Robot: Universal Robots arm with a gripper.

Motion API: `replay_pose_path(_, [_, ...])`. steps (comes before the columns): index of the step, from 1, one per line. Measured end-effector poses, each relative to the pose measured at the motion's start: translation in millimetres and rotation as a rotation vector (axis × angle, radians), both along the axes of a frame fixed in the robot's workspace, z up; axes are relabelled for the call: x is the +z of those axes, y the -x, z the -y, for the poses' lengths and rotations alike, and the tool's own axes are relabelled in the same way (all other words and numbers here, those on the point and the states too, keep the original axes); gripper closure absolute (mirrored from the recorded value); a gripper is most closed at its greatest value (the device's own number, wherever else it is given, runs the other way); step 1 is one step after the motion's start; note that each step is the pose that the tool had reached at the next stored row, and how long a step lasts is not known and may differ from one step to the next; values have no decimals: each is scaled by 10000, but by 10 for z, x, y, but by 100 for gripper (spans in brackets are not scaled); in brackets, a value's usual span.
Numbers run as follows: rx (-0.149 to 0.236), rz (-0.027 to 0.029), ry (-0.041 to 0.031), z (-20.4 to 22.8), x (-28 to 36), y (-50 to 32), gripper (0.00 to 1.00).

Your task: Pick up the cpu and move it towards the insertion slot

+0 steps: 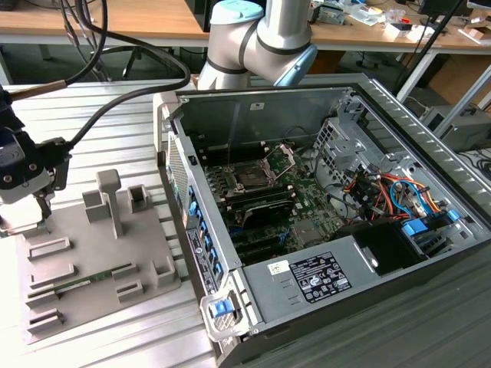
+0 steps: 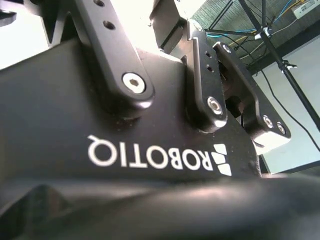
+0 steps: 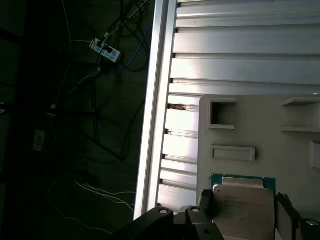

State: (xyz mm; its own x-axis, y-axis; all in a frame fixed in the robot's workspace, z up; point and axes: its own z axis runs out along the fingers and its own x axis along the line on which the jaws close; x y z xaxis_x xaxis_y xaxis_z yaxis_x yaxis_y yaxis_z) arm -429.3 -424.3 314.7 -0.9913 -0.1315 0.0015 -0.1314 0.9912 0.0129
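The black pincer (image 3: 242, 216) most likely holds the silver-topped square cpu (image 3: 243, 197) above the grey plastic tray (image 3: 260, 130).

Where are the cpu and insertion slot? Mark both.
Small flat silver-topped square cpu (image 3: 244, 210): first wrist view, middle of its top.
Square metal-framed insertion slot (image 1: 251, 178): exterior view, its dark centre.

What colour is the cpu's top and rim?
Small flat square cpu: pale silver top, green rim; clearest in the first wrist view.
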Motion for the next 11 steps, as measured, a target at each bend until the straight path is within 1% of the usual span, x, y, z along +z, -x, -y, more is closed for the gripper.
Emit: replay_pose_path(11, [0, 0, -1, 0, 21, 0, 45])
